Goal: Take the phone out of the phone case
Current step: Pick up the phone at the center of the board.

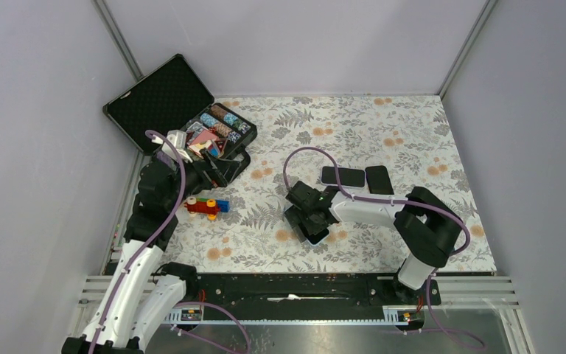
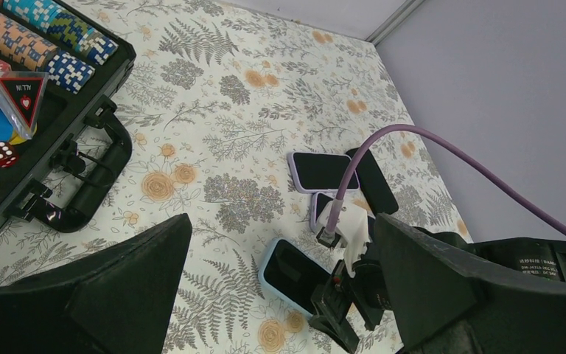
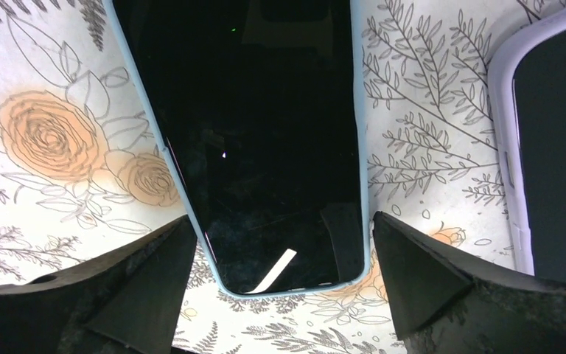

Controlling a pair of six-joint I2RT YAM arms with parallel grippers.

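Note:
A phone with a dark screen point(image 3: 258, 125) lies flat on the floral table cover in a light blue phone case point(image 3: 363, 184). It shows in the top view point(image 1: 311, 234) and in the left wrist view point(image 2: 295, 271) too. My right gripper point(image 3: 281, 225) hangs open just above the phone's near end, one finger on each side of the case and neither touching it. In the top view the right gripper point(image 1: 309, 215) covers most of the phone. My left gripper point(image 1: 217, 168) is open and holds nothing, off to the left by the chip case; the left gripper point(image 2: 281, 221) looks toward the phone.
A phone in a lilac case point(image 1: 343, 177) and a bare black phone point(image 1: 379, 179) lie behind the right arm. Another lilac-cased phone point(image 3: 553, 147) sits just right of the blue one. An open black poker chip case point(image 1: 166, 99) is at far left, with a small toy of coloured blocks point(image 1: 206, 206) nearby.

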